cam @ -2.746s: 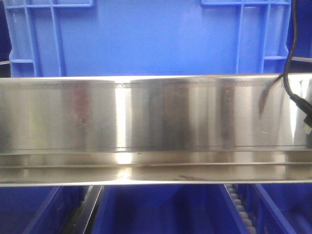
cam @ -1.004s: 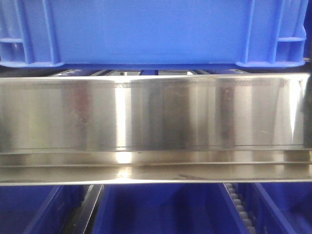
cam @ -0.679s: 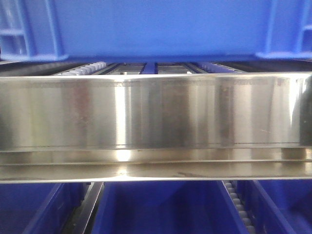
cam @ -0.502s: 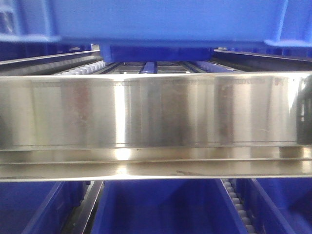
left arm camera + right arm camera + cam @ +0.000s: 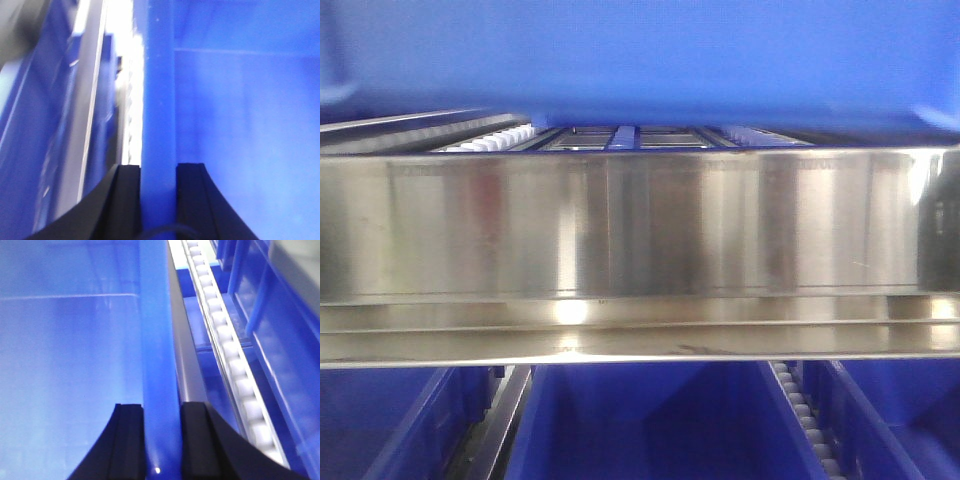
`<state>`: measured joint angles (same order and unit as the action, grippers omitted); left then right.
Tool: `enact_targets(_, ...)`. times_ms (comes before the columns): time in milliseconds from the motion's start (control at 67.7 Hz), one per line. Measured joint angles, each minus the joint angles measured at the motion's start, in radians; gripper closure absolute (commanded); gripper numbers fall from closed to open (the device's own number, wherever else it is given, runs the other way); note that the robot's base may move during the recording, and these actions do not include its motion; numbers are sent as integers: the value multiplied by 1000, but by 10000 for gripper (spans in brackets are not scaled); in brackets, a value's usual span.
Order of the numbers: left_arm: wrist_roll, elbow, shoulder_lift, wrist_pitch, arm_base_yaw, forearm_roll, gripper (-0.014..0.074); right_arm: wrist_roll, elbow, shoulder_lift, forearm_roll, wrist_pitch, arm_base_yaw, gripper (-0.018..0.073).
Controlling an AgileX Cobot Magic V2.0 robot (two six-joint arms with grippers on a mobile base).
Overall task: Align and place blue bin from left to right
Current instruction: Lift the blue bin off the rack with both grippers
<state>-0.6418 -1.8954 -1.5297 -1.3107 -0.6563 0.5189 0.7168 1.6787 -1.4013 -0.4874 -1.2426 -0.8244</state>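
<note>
Change since earlier: the large, bright, rectangular plastic blue bin is riding lower in the front view than half a second ago. Its ribbed corners are slipping out of the sides of the front view, and less of the shelf bed is showing beneath it.
Left gripper: my left gripper is clenching the bin's left wall, one black finger outside and the other inside, with the rim running straight up between them.
Blue bin: it is hanging between my two arms, just above the broad brushed stainless steel rail and not touching it. Its lower wall is filling the top of the front view.
Right gripper: my right gripper is pinching the right wall in the same way, clamped across the rim.
Roller track: a strip of small white rollers is running just beside that wall, lower down.
Lower shelf: darker blue plastic bins are sitting under the rail.
Step in hand: I am judging this as the carry, with the set-down not yet begun. To do it well I am aiming to keep both wrists at one height so the base stays level. I am also aiming to squeeze evenly so the thin walls are not twisting or slipping, and to move both arms rightward together. The bin should be lowered only once it is lying square to the rail and tracks.
</note>
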Motion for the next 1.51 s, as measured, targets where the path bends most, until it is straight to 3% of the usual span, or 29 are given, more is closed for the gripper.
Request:
enact_targets(207,-116,220,161,-4,-76,67,707,77,-40,53,-70,-52,-131,629)
enact_targets(472,-147,362,285,36,-87,65,707,174,-80,99,-148,-77,-262,629)
enact_targets(1506,-147,366,303,106,-107,49,707,203,-180,199,-178,-75,-297,638)
